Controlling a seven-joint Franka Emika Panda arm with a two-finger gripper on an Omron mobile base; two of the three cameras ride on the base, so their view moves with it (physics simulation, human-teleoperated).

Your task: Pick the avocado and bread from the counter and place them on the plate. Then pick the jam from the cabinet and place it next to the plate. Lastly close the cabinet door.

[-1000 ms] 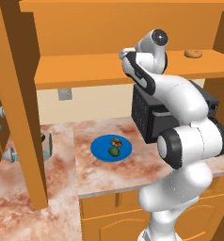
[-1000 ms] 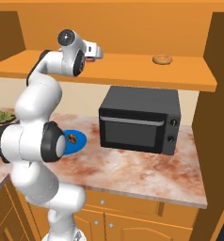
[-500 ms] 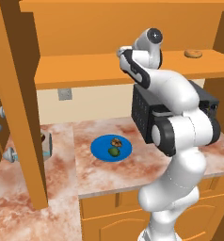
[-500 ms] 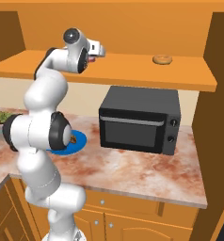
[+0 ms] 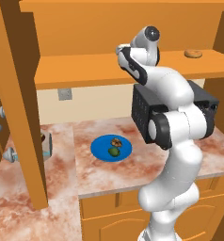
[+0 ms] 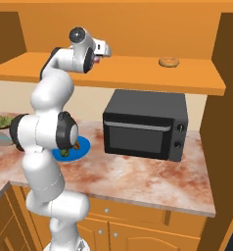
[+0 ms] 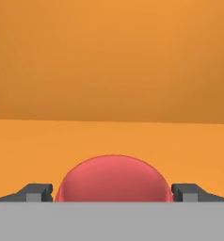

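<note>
The jam [image 7: 113, 178], a pinkish-red dome in the hand view, stands on the cabinet's shelf [image 5: 81, 70] right in front of the hand. My gripper [image 7: 113, 193] is open, with one fingertip [image 7: 38, 192] on each side of the jar and nothing held. From the right base view the gripper [image 6: 104, 50] reaches over the shelf. The blue plate [image 5: 100, 149] lies on the counter [image 5: 132, 169] and carries the bread [image 5: 116, 141] and the avocado [image 5: 114, 151]. At the left, the cabinet door [image 5: 17, 108] stands open.
A black microwave [image 6: 145, 125] stands on the counter under the shelf, right of the plate. A tan doughnut-shaped roll [image 6: 168, 62] lies on the shelf to the right. Tap handles [image 5: 0, 127] are at the far left behind the open door.
The hand has edged forward and slightly up over the shelf toward the jam while the lower arm swung. The jaws stayed open. Plate, bread and avocado have not moved.
</note>
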